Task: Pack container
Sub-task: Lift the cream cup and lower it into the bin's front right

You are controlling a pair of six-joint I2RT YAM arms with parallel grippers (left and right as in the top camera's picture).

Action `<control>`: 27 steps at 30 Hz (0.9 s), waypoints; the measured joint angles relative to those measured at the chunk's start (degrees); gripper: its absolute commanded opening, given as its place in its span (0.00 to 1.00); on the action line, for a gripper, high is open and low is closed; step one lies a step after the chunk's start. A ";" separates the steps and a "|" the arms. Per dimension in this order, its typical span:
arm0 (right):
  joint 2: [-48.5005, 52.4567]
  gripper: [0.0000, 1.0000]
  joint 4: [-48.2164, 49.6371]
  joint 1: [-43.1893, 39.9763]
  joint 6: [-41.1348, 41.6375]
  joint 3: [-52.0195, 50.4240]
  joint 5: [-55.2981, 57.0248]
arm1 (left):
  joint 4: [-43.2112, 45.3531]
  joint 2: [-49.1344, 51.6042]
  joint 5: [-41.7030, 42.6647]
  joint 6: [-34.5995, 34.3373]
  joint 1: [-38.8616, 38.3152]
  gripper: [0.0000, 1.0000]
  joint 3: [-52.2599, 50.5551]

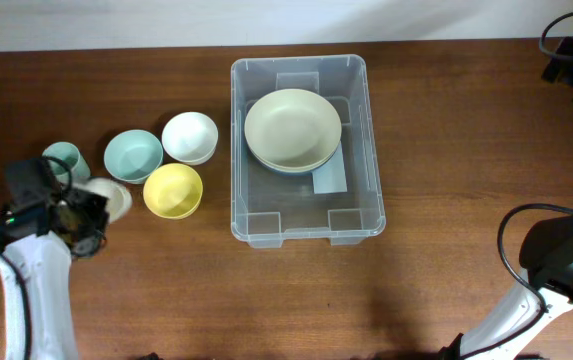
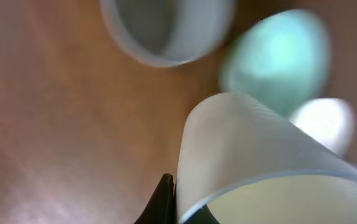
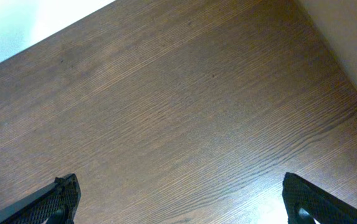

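The container (image 1: pixel 374 160), a large clear tub, stands at the table's middle and holds a cream plate (image 1: pixel 292 128) stacked on a blue one. My left gripper (image 1: pixel 94 212) is at the far left, shut on the rim of a cream cup (image 1: pixel 114 198). In the left wrist view one black finger (image 2: pixel 164 200) presses the outside of the cream cup (image 2: pixel 259 155) and a dark part shows inside its rim. My right gripper (image 3: pixel 184 202) is open and empty over bare wood; in the overhead view it sits at the far right corner (image 1: pixel 569 62).
Left of the tub stand a white bowl (image 1: pixel 189 137), a teal bowl (image 1: pixel 133 155), a yellow bowl (image 1: pixel 173 190) and a mint cup (image 1: pixel 63 157). The mint cup (image 2: pixel 166 28) and teal bowl (image 2: pixel 278 59) show blurred in the left wrist view.
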 measured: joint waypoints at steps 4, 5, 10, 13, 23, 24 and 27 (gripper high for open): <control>0.00 0.99 0.00 0.00 0.02 0.02 0.00 | 0.17 -5.86 0.76 0.02 -3.32 0.01 7.63; 0.00 0.99 0.02 0.00 0.02 0.00 0.02 | 0.63 -6.62 0.79 0.02 -4.72 0.01 9.73; 0.00 0.99 -0.04 0.00 0.00 0.02 0.02 | 10.54 -6.32 0.85 2.69 -15.08 0.00 16.85; 0.00 0.99 0.02 0.00 0.00 0.02 0.02 | 16.13 -1.97 1.25 7.26 -23.71 0.00 20.35; 0.00 0.99 0.02 0.00 -0.02 0.00 0.02 | 6.56 29.49 0.76 27.10 -44.52 0.00 41.42; 0.00 0.99 0.02 0.00 0.00 0.02 0.02 | 3.96 31.93 0.31 29.42 -45.92 0.00 43.19; 0.00 0.99 0.02 0.00 0.00 0.02 0.00 | -1.42 36.22 -1.92 36.39 -49.53 0.00 46.25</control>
